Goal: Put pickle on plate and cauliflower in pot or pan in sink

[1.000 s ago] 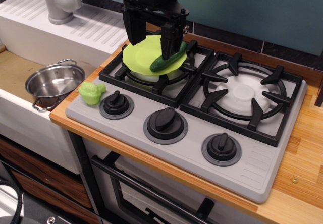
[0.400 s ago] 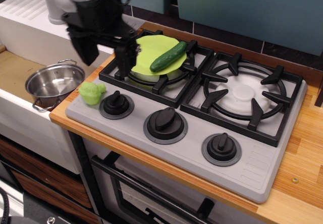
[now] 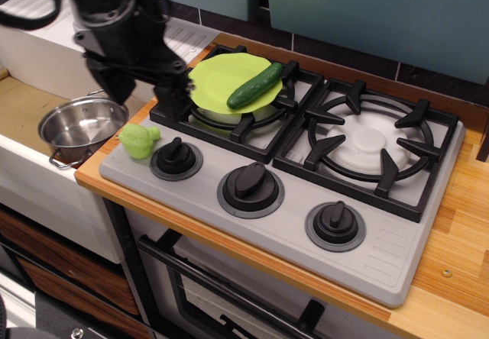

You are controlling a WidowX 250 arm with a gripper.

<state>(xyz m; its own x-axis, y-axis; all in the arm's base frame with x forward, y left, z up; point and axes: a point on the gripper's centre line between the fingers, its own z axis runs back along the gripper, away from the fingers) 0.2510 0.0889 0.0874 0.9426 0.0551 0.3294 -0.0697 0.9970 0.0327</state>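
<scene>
The dark green pickle (image 3: pixel 255 85) lies on the lime-green plate (image 3: pixel 218 79), which rests on the back left burner grate. The pale lumpy cauliflower (image 3: pixel 137 140) sits on the stove's front left corner beside a knob. The steel pot (image 3: pixel 82 125) stands in the tan sink (image 3: pixel 19 106) at the left. My gripper (image 3: pixel 141 95) is open and empty, hanging just above and behind the cauliflower, with one finger near the pot's rim and the other at the burner's left edge.
A grey faucet is mostly hidden behind my arm on the white ribbed drainboard (image 3: pixel 46 49). Three black knobs (image 3: pixel 250 182) line the stove front. A second burner (image 3: pixel 374 144) sits at the right, on the grey stovetop.
My gripper has left the pickle on the plate and swung left and forward, dropping toward the cauliflower. Pickle, plate, cauliflower and pot have stayed put.
</scene>
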